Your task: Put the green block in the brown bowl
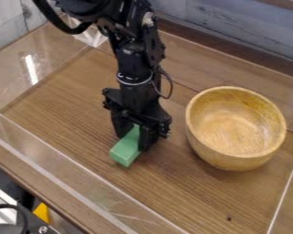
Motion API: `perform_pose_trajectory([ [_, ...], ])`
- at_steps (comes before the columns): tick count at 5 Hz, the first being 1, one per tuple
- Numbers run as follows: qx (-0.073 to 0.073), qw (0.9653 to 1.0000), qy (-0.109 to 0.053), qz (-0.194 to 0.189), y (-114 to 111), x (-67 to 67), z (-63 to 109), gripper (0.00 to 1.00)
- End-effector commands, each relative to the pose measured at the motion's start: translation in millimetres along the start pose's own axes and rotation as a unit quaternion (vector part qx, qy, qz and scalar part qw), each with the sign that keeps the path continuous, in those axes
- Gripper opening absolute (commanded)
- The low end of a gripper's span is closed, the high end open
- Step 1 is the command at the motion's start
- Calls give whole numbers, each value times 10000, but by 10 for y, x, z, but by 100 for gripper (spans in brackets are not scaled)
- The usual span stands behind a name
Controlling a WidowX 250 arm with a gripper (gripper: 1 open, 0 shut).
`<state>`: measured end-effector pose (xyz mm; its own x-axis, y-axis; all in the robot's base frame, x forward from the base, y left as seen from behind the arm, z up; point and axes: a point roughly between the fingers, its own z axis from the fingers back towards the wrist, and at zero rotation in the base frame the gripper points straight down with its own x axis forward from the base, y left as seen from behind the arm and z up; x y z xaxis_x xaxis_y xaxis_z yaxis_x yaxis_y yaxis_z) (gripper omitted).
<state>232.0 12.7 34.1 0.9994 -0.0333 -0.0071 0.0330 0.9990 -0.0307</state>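
Observation:
The green block (125,150) sits tilted at the table's middle left, its upper end pinched between the black fingers of my gripper (136,137), which points straight down and is shut on it. The block's lower end is at or just above the wooden tabletop; I cannot tell whether it touches. The brown bowl (237,127), round, thick-walled and with nothing in it, stands to the right of the gripper, a short gap away.
A wooden table (63,101) carries everything, with a clear plastic barrier (39,174) along its front and left edges. The black arm (113,27) rises up and to the left from the gripper.

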Motion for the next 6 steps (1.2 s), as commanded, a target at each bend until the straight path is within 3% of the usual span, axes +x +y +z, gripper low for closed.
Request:
perform_pose_trajectory([
  [1, -1, 9998, -217, 26, -60, 63, 249, 0],
  [3, -83, 9990, -415, -105, -350, 311, 567, 0],
  [5, -156, 9966, -456, -673, -976, 625, 439, 0],
  [6, -163, 9947, -494, -882, -1118, 704, 370, 0],
])
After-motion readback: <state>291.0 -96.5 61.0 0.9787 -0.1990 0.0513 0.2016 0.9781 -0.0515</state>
